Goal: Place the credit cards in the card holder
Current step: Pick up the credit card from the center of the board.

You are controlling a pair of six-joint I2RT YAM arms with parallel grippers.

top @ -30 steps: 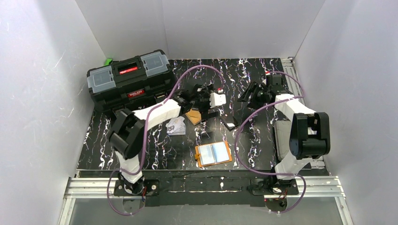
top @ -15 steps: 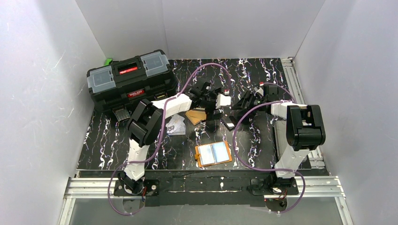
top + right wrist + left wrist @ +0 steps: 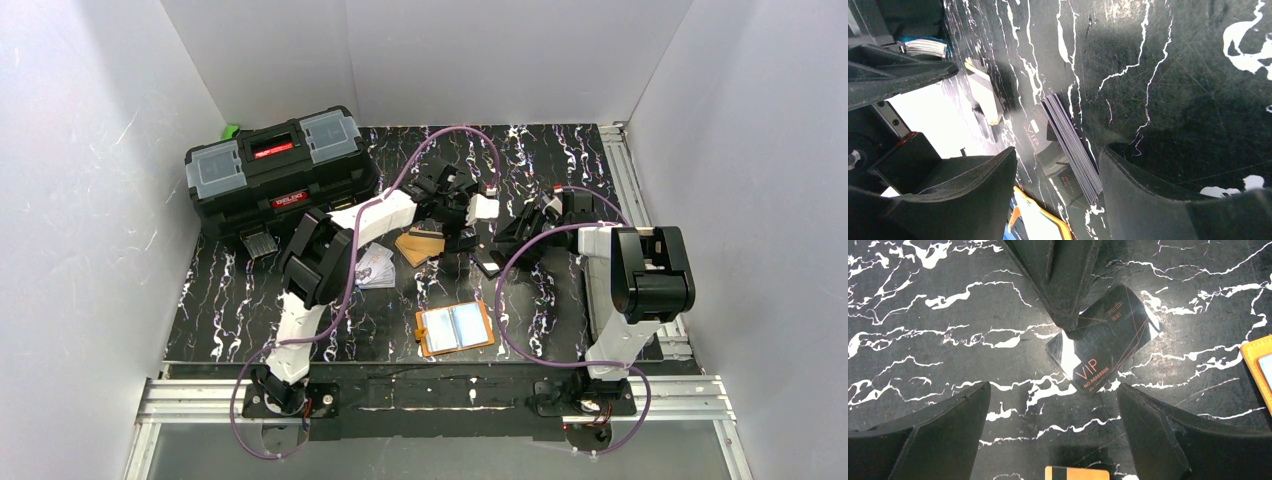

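Glossy black card stack [image 3: 1103, 342] touches one matte fingertip [image 3: 1068, 305]; both arms' jaws apart.

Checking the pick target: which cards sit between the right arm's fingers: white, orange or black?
The black VIP cards, a thin stack between the right fingers; the orange cards and white cards lie farther left, outside them.
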